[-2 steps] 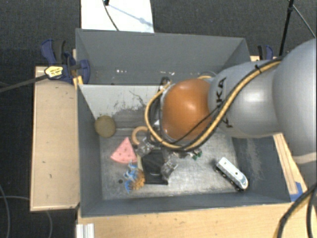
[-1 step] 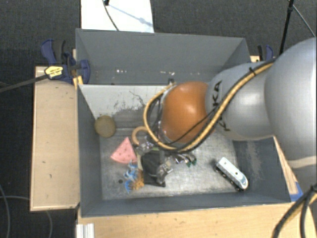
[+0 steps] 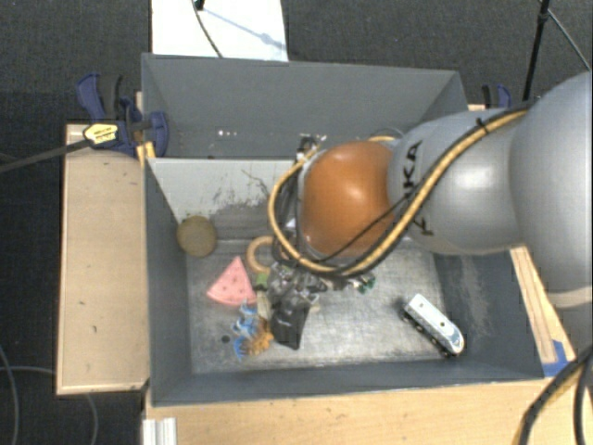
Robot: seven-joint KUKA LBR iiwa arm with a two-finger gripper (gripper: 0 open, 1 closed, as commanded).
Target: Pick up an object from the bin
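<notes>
Where the arm dips into the bin [image 3: 167, 276], its tool [image 3: 288, 323] sits low near the front wall; whether it is wide or narrow cannot be told. A small blue and orange thing [image 3: 248, 330] lies just at its nine o'clock. A pink wedge [image 3: 232, 284] is at ten, a tan ball [image 3: 196, 235] beyond it, and a white toy bus [image 3: 433, 323] well apart at three.

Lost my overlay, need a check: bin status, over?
Gripper down in bin, left of centre, grip unreadable. Nearest: blue-orange bits, pink wedge beside them. Well apart: white toy bus, view's right.
</notes>
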